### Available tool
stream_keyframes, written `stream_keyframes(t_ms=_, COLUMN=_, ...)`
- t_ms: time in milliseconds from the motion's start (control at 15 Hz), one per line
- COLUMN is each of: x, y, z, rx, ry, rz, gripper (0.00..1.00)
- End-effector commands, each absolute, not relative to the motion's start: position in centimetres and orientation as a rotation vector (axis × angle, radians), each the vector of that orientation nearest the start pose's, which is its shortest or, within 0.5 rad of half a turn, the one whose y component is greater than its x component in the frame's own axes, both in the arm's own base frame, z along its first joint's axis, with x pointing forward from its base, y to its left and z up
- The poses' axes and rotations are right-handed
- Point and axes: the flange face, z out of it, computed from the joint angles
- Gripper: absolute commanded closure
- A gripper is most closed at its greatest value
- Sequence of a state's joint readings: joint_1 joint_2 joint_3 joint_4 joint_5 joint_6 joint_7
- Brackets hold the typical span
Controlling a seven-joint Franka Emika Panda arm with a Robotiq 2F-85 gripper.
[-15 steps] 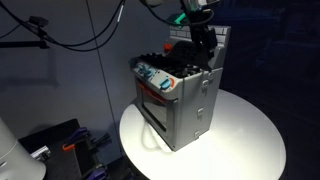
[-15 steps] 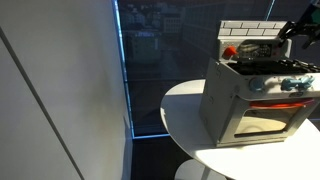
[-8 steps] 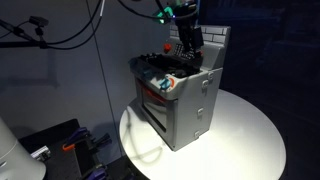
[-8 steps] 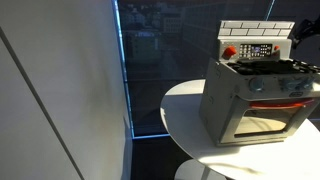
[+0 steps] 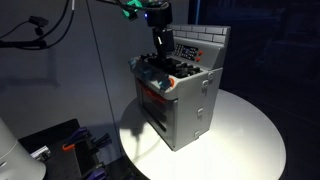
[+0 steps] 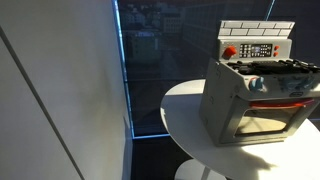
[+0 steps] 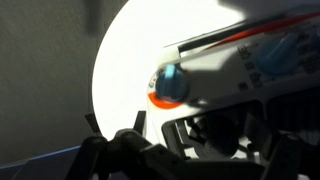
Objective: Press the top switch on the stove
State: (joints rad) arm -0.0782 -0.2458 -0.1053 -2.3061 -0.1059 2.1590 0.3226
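Observation:
The stove (image 5: 185, 95) is a small grey toy range on a round white table (image 5: 245, 135). It also shows in an exterior view (image 6: 255, 90), with a red button (image 6: 229, 52) on its brick-patterned back panel. My gripper (image 5: 160, 55) hangs over the stove top's front corner, near the knobs. Its fingers point down, stand apart and hold nothing. The wrist view looks down on a blue knob with a red ring (image 7: 168, 85) and a dark burner (image 7: 215, 130). Dark gripper parts (image 7: 130, 155) fill that view's lower edge. The gripper is out of one exterior view.
The table rim (image 6: 180, 130) drops off close around the stove. A pale wall panel (image 6: 60, 90) stands beside it. Cables (image 5: 50, 30) hang at the back, and floor clutter (image 5: 70, 145) lies below the table.
My gripper has moved across the stove top, from beside the back panel toward the front knob corner. It has left the exterior view where it showed at the right edge.

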Motion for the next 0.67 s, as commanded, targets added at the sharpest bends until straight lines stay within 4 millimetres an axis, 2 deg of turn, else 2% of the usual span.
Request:
stream_keyframes(t_ms=0, x=43.4, y=-9.0, z=46.8, rx=-3.096, ry=0.634, rz=-0.05, gripper=0.0)
stream_keyframes(t_ms=467, x=39.6, y=-8.9, z=49.3, rx=-3.085, ry=0.609, rz=0.112, gripper=0.0)
stream_keyframes(t_ms=533, x=39.3, y=-9.0, z=49.3, rx=-3.087, ry=0.608, rz=0.128, gripper=0.0)
stream_keyframes(t_ms=600, x=40.5, y=-8.8, z=48.9, rx=-3.105, ry=0.628, rz=0.113, gripper=0.0)
